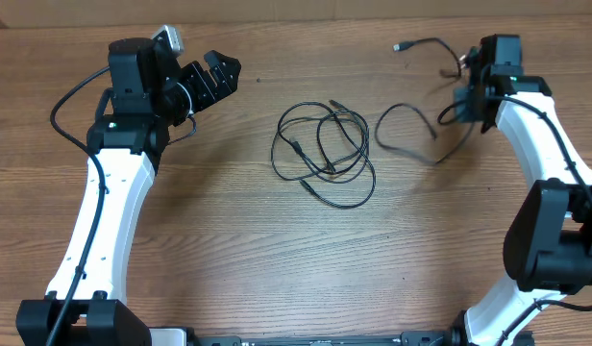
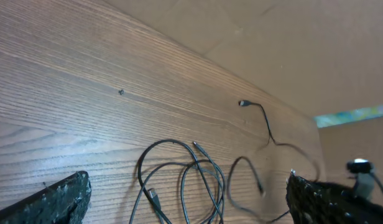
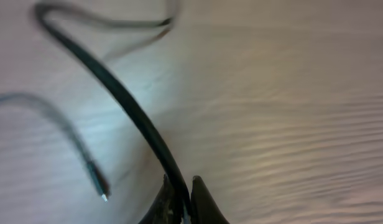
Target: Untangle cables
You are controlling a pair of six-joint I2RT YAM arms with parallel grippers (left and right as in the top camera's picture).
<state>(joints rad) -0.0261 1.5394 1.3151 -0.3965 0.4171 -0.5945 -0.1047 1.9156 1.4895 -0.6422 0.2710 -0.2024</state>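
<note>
- Left gripper (image 1: 217, 79) hung over the far left of the table (image 1: 229, 250), jaws spread wide, nothing between them.
- Its wrist view showed both fingers (image 2: 58, 199) at the frame's lower corners, with wood and cords between.
- Tangled cables (image 1: 325, 154) lay mid-table in overlapping loops with strands crossing, well apart from both grippers.
- Right gripper (image 3: 184, 186) sat at the far right, jaws pressed together, pinching a single cable (image 3: 117, 93) at the fingertips.
- That cord ran up and left from the jaws, then bent back right; the view was blurred.
- Overhead, a small plug (image 1: 398, 46) lay near the far edge, left of the right gripper.
- An open loop of cord lay just beside the tangle; contact could not be told.
- A silver-tipped end (image 3: 102, 194) rested on the wood left of the jaws.
</note>
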